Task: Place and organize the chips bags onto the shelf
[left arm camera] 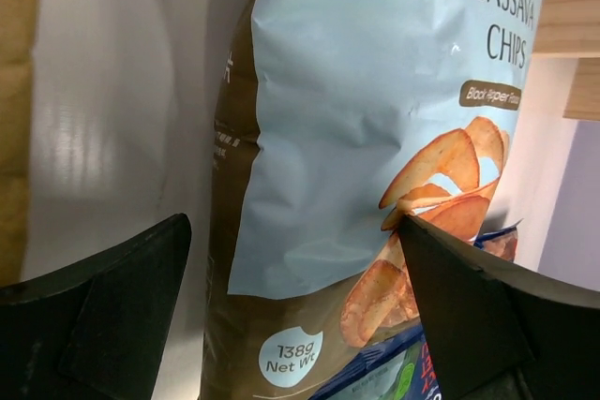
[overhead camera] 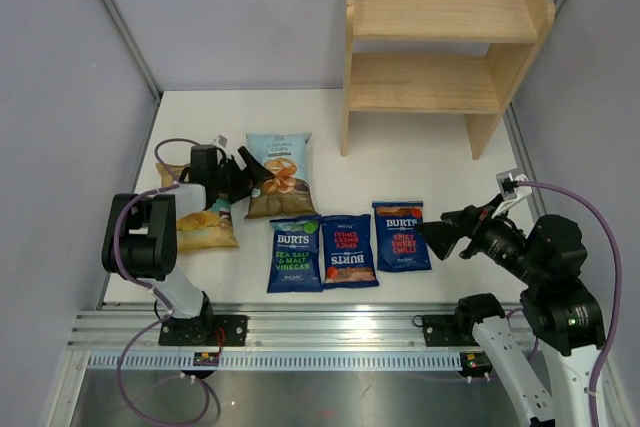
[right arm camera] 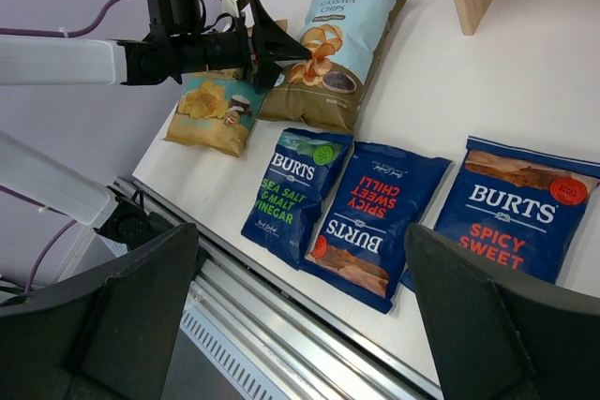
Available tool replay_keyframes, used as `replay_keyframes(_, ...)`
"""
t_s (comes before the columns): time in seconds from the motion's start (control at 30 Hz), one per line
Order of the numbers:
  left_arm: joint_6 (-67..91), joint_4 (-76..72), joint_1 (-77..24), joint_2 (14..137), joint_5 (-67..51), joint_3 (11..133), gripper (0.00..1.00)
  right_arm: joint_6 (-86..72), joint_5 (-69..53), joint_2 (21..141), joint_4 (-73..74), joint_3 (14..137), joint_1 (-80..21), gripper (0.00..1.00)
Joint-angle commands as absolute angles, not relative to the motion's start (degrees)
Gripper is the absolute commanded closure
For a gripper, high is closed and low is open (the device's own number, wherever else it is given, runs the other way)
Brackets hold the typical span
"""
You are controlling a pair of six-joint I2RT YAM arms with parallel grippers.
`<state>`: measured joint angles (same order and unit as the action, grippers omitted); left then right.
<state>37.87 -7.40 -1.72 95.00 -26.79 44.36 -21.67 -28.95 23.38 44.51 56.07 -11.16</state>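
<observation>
two spread-apart end effectors: left (overhead camera: pixel 257 175) low at cassava bag (overhead camera: pixel 285 152), right (overhead camera: pixel 432 235) aloft

White tabletop, lilac walls, metal rail.
The white tabletop (overhead camera: pixel 420 172) spreads beneath and ahead of the left pincer (overhead camera: pixel 253 173) and the right pincer (overhead camera: pixel 432 237). Pale lilac walls (overhead camera: pixel 60 67) rise outboard of each and far ahead. A ribbed aluminium rail (overhead camera: pixel 330 332) runs behind both.
</observation>
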Motion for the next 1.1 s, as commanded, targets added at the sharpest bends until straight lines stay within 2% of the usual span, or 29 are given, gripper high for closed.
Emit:
replay_keyframes(0.0,42.2,-19.1,-3.9,96.6,-28.4,40.6,0.07,-22.1,-31.6,24.0,41.3,56.1,-11.5,0.0)
replay_keyframes(0.1,44.1,-23.7,-5.4,96.6,-27.0,38.2,0.24,-22.0,-31.6,24.0,41.7,56.6,-11.4,0.01)
replay_keyframes(0.23,46.8,-28.5,-5.5,95.3,-24.8,34.7,0.56,-21.8,-31.6,23.8,42.5,57.2,-11.4,0.01)
replay_keyframes(0.47,49.7,-29.6,-5.5,89.0,-20.7,31.0,0.89,-23.0,-30.4,23.3,42.0,56.5,-11.4,0.01)
replay_keyframes(0.8,58.4,-36.8,-5.5,75.8,-18.8,24.6,0.94,-27.9,-34.4,24.3,35.7,51.1,-11.4,0.01)
replay_keyframes(0.93,61.1,-40.9,-5.5,70.1,-18.5,22.9,0.95,-33.3,-39.8,26.3,25.6,46.2,-11.4,0.01)
replay_keyframes(1.07,62.1,-38.9,-5.8,62.4,-16.0,23.9,0.95,-41.2,-44.7,30.5,14.3,42.1,-11.5,0.01)
